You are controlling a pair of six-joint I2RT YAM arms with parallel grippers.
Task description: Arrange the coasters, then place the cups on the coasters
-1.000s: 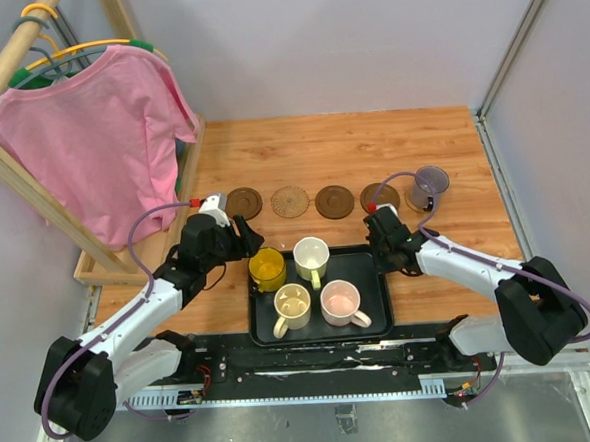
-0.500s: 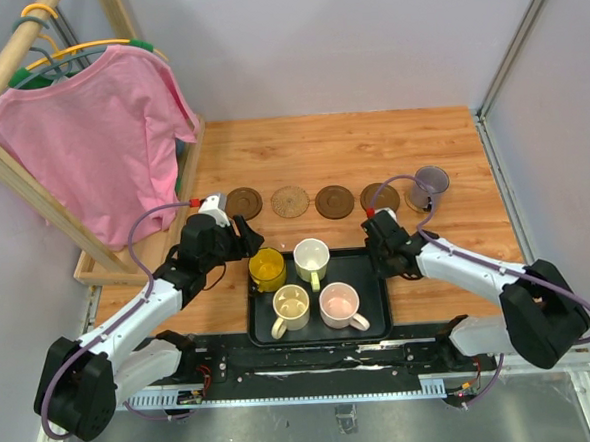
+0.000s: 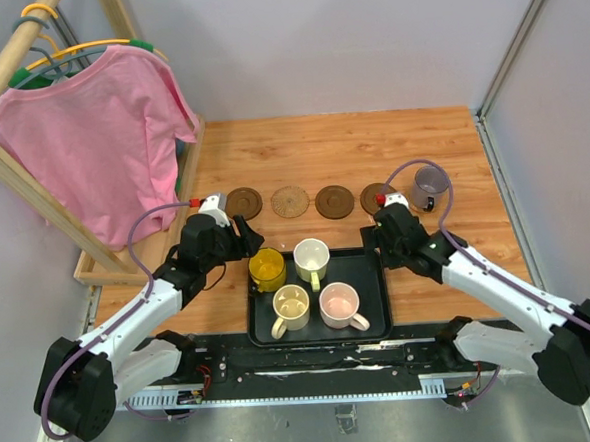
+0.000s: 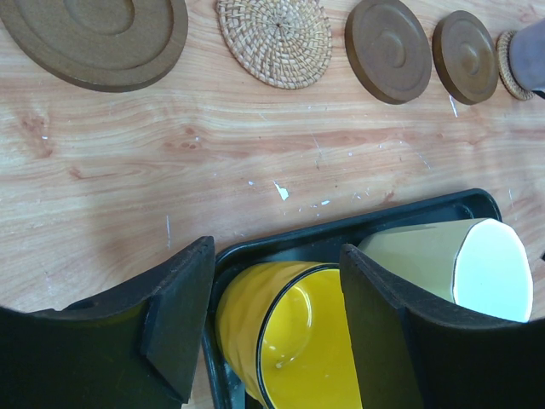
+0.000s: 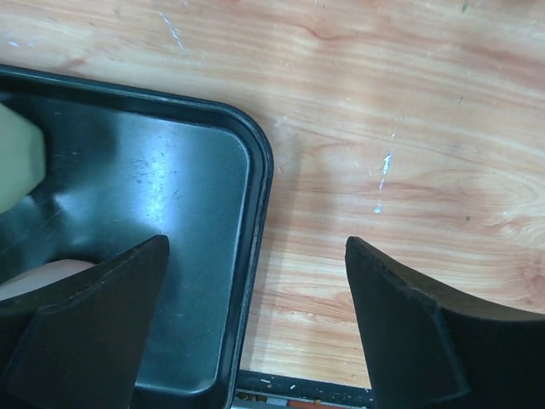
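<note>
Five coasters point(image 3: 290, 200) are lying along twelve o'clock, one cup point(image 3: 431, 183) sitting at the two-o'clock end, four cups point(image 3: 311, 252) in the tray point(image 3: 364, 277), right gripper point(image 5: 255, 247) spread, left gripper point(image 4: 274, 249) flanking the yellow cup point(image 4: 289, 341), hold unclear.

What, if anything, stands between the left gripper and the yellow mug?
Nothing visible does. The left gripper is open and the yellow mug shows directly between its fingers, inside the black tray. The pale mug stands beside it, not in between.
</note>
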